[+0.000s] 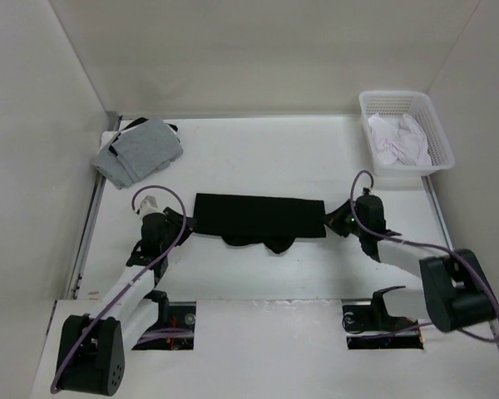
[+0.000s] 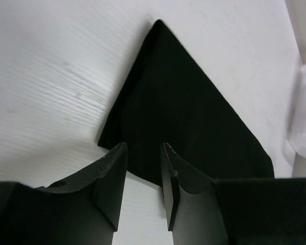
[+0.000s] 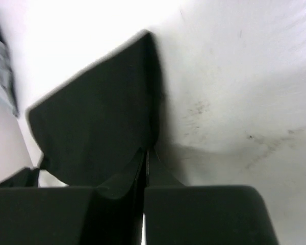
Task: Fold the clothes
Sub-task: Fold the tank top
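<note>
At the right edge of the black top (image 1: pixel 258 216), the right tool (image 3: pixel 146 151) is shut on nothing; left tool (image 2: pixel 143 146) gapes, empty. Lifting now would leave it lying.

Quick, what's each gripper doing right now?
Left gripper: open, above a corner of the top, holding nothing.
Right gripper: shut, at the top's edge, holding nothing.

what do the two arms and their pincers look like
The left arm and right arm each have white tube links between bulky black joint housings, with a thin purple cable looping alongside. The left pincer and right pincer each have two plain matte-black wedge-shaped fingers tapering to narrow tips. No markings are visible.
</note>
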Controlling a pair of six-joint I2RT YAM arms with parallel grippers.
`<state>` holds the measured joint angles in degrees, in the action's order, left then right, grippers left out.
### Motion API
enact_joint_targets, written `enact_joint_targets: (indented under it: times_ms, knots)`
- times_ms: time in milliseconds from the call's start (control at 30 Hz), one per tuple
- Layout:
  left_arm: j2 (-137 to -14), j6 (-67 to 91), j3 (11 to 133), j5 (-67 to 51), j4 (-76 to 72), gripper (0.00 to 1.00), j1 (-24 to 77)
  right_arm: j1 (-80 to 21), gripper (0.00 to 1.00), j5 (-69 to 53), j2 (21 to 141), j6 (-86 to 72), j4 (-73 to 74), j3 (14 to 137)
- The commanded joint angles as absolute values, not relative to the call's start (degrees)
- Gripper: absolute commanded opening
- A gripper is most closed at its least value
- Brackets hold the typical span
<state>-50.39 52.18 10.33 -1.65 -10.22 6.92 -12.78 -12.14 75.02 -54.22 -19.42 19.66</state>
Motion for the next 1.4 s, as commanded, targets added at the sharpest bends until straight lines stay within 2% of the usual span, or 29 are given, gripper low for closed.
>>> enact_joint_targets:
  times_ms: [0,133,267,533,767,833,967,1067,1200,1300,1367]
  knots:
    - [-50.3,53.6,14.1,-1.3,-14.3,0.30,10.9,-11.1,0.00,-5.4,62.6,-52.0,-12.7,20.6]
    - [-50.0,55.8,14.9,0.7,-14.7,0.30,17.1,-11.3,0.00,0.9,51.3,-46.4,2.2,26.9]
    - [-49.4,57.3,15.9,1.7,-14.8,0.30,21.7,-16.2,0.00,6.4,52.6,-40.5,10.9,37.2]
    - [-43.8,59.1,13.5,1.4,-14.6,0.30,23.9,-39.5,0.00,21.5,69.8,-38.5,20.2,55.6]
    - [-38.2,59.8,10.4,-0.8,-14.0,0.31,23.0,-51.8,0.03,25.7,92.2,-40.7,27.2,74.7]
    - [-37.1,59.9,9.6,-2.0,-14.0,0.32,21.9,-54.0,0.07,25.2,99.7,-41.4,28.2,80.6]
    - [-34.6,60.4,8.5,-4.9,-13.4,0.34,18.3,-58.0,0.28,23.5,109.3,-42.8,29.9,90.2]
    - [-33.8,60.0,8.3,-6.9,-12.3,0.34,15.3,-59.8,0.37,20.8,108.1,-43.1,28.6,90.9]
    - [-34.7,59.4,8.6,-8.6,-12.2,0.35,11.8,-60.3,0.37,21.6,97.2,-43.2,25.1,83.1]
    - [-36.7,58.7,9.5,-8.3,-12.6,0.36,11.3,-59.9,0.32,22.2,84.6,-42.6,17.6,71.1]
    - [-38.6,57.3,10.4,-7.8,-12.7,0.36,11.6,-57.3,0.19,22.4,75.2,-42.3,11.4,61.0]
